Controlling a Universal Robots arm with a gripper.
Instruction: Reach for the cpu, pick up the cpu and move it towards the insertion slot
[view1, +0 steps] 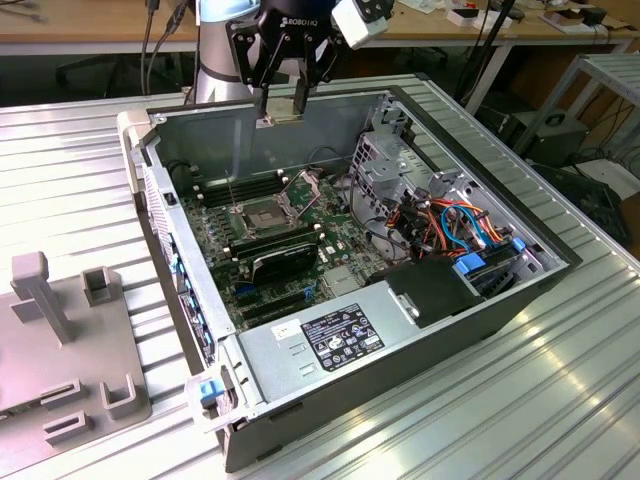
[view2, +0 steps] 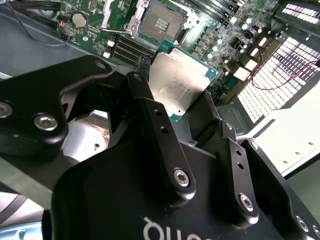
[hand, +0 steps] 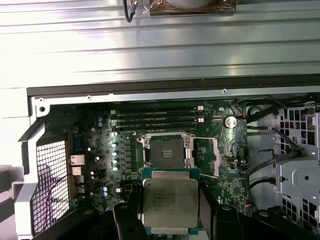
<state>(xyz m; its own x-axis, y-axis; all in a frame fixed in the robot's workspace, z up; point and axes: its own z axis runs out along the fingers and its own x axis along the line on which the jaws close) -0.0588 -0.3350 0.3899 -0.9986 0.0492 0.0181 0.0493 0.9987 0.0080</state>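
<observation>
While pincer (view1: 284, 104) clamps cpu (hand: 169, 203) by its edges | above case | insertion slot (hand: 166, 152) uncovered

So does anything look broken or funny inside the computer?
Nothing looks broken. The gripper holds the cpu flat, up above the insertion slot, whose cover stands open. The cables are bundled in the case.

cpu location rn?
In both wrist views, the cpu sits clamped in the gripper, held in the air above the motherboard, short of the insertion slot.

No print reads clearly (power supply label (view1: 341, 338), cpu (hand: 169, 202) marking both illegible).
</observation>
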